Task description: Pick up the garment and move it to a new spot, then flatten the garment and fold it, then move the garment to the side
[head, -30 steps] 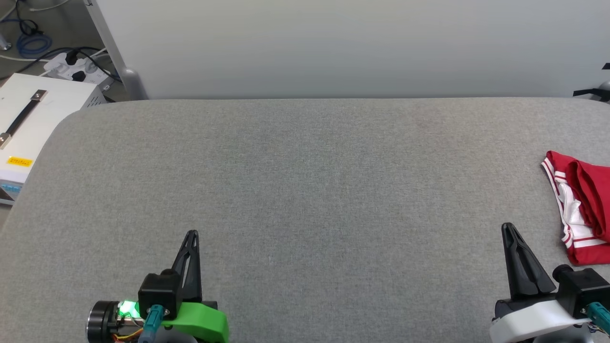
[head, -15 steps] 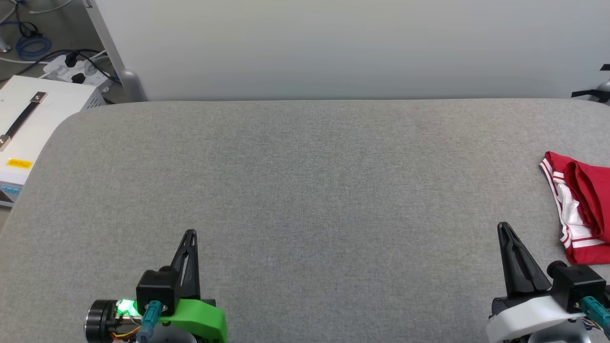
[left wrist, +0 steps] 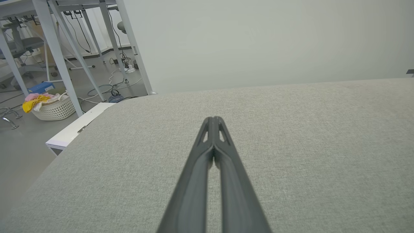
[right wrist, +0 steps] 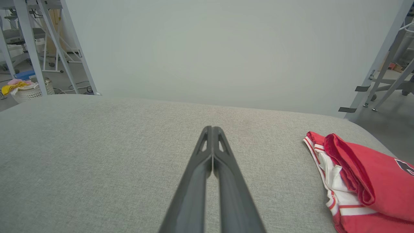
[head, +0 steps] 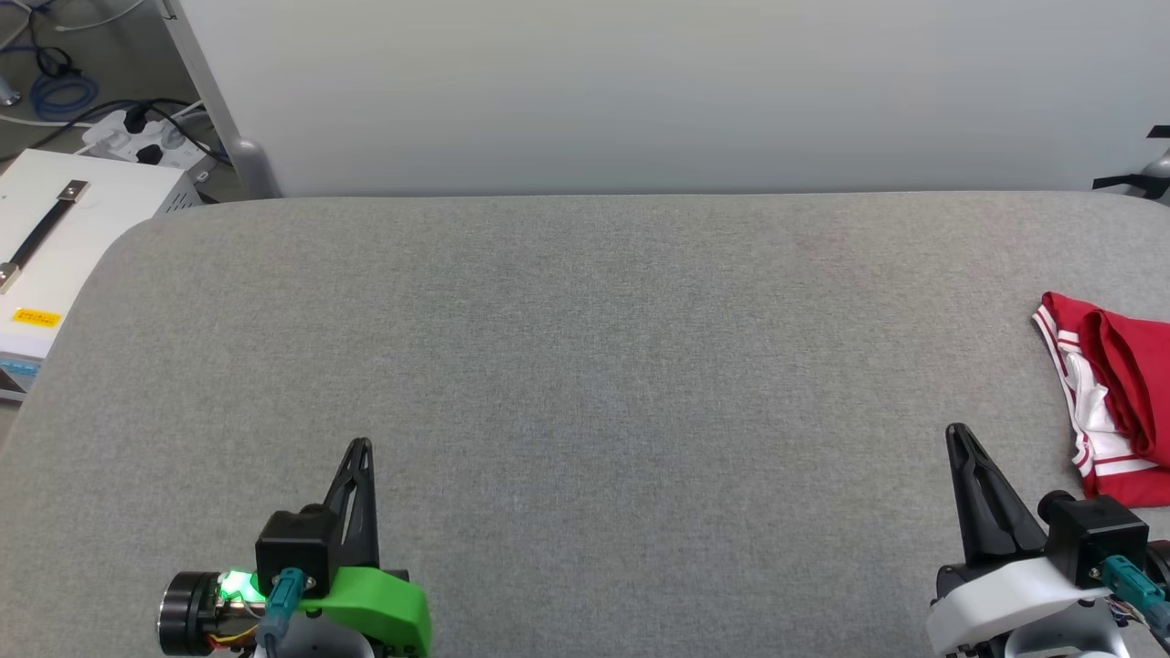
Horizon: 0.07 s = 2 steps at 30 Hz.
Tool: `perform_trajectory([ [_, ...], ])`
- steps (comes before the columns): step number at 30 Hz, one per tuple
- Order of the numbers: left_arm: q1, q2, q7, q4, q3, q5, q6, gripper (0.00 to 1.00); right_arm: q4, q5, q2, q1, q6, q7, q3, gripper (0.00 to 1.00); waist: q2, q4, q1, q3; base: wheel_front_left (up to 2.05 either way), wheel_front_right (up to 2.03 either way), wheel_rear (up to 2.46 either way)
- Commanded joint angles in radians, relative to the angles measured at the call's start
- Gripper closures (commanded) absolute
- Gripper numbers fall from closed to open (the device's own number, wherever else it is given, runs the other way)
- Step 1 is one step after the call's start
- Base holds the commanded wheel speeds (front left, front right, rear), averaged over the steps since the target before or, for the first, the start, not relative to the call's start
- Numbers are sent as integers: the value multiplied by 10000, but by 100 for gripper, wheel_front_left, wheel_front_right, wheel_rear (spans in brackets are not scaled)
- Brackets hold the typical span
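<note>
As seen from the head, shows the garment point(head: 1111, 402) lying in a loose, layered bundle at the far right edge of the counter point(head: 585, 366), partly cut off by the frame, with the red body rolled on top and a white sleeve and striped trim facing the middle. From the right wrist, adds a small dark print on the red cloth.

Shows the left gripper point(head: 358, 450) and right gripper point(head: 955, 437) low at the near edge, both clenched on nothing, tips pointing away. Places the right gripper near the garment's near corner, not touching, and the left gripper well apart from it.

Fits two stages alike: a garment heaped and waiting to be carried off, or a garment folded and set aside. Cannot settle which. Either way, worth keeping the right tip clear of the striped hem, to avoid snagging and dragging thin cloth.

Beyond the counter's left corner, shows a white box point(head: 55, 238) with a black handle and a power strip point(head: 137, 137); behind, a pale panel point(head: 640, 91). Finds nothing lying between either gripper and the garment.
</note>
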Motion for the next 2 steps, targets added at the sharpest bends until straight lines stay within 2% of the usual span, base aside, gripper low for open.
perform_trajectory([
  [1,-216,-87,83,-48,64,96,-79,100,44,-146,20,-175,-5,59,11,100,0,-2,0,-5,0,0,0],
  [2,-221,-95,101,-51,77,102,-89,100,50,-155,23,-183,-5,77,12,100,0,-4,0,-8,0,0,0],
])
